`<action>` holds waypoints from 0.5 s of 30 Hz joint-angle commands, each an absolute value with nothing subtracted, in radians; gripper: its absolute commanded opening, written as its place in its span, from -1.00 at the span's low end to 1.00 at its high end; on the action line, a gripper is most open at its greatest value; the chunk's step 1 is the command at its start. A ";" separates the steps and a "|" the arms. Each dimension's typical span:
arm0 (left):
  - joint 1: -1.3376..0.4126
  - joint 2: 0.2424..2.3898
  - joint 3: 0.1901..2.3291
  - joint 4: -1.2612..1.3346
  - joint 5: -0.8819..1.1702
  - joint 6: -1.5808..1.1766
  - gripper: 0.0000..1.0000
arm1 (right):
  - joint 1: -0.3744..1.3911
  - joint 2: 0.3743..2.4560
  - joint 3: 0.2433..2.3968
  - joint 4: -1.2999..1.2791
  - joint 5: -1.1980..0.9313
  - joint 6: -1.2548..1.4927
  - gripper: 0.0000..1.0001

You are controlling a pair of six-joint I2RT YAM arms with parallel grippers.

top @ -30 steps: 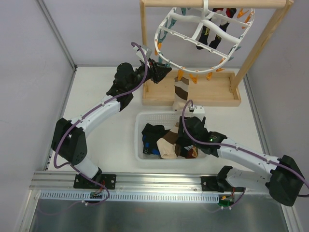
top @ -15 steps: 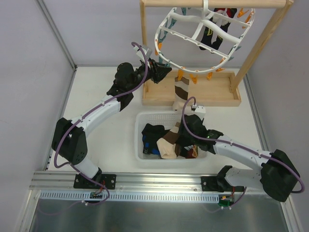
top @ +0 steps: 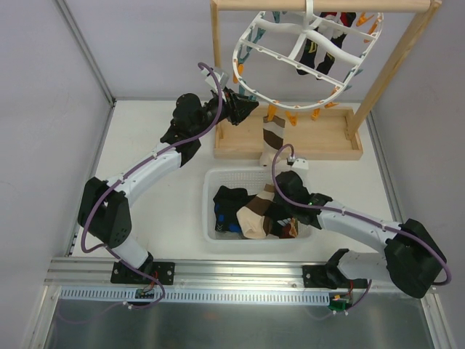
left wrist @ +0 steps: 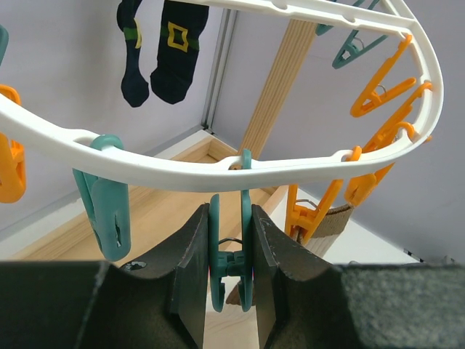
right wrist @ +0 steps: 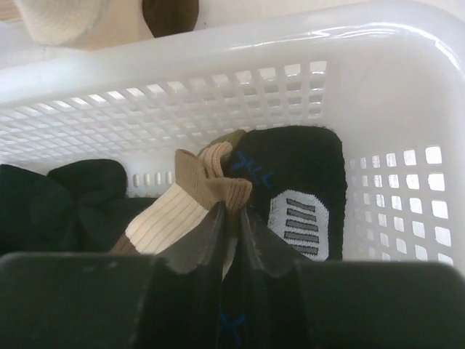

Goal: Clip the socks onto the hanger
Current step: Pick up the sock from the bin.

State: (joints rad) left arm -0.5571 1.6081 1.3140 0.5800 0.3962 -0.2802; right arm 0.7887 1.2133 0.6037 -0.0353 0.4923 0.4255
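White table (top: 145,138), pale walls on three sides. Wooden frame (top: 290,145) stands at the back. Its top rail and the upper rim of the hanger (top: 245,40) run off the top edge of the overhead view.

Left gripper (top: 243,107) is up at the hanger's lower left rim. In its wrist view, both fingers press flat on the sides of a teal peg (left wrist: 231,247) hanging from the white ring. The peg's lower end shows between the fingers; the gripper body blocks the bottom of that view on either side.

Banded sock (top: 272,138), tan, brown and white, hangs from an orange peg (top: 270,113) on the near rim. Its foot drops in front of the frame base. Whether the toe touches the basket (top: 211,182) cannot be told.

Dark socks (left wrist: 163,51) hang on the far side, with a green band and a yellow buckle motif. Their tops are cut off.

Right gripper (top: 282,190) is down in the white mesh basket, its tips lost among the pile of socks (top: 251,214) from above. In its wrist view the fingers are drawn almost together, pinching the ribbed cuff of a tan-cuffed sock (right wrist: 207,182). The rest of that sock is partly hidden behind the gripper.

Just beside it lies a black sock (right wrist: 298,182) with a white patch barred in grey. Small blue stitched marks near its edge are too blurred to read.
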 commanded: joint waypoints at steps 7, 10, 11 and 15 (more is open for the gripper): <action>-0.563 1.592 1.307 0.408 0.483 -0.279 -1.00 | 0.779 1.138 0.620 0.029 0.437 0.384 -0.99; -0.563 1.578 1.334 0.373 0.494 -0.293 -1.00 | 0.787 1.022 0.586 0.116 0.375 0.287 -0.99; -0.563 1.575 1.342 0.365 0.497 -0.298 -1.00 | 0.788 0.988 0.578 0.147 0.315 0.246 -0.99; -0.563 1.557 1.374 0.359 0.531 -0.321 -1.00 | 0.793 0.904 0.604 0.213 0.129 0.083 -0.99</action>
State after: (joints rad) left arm -0.5568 1.5890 1.3586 0.5003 0.4366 -0.2966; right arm 0.7841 0.9520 0.5720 0.0830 0.2966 0.2409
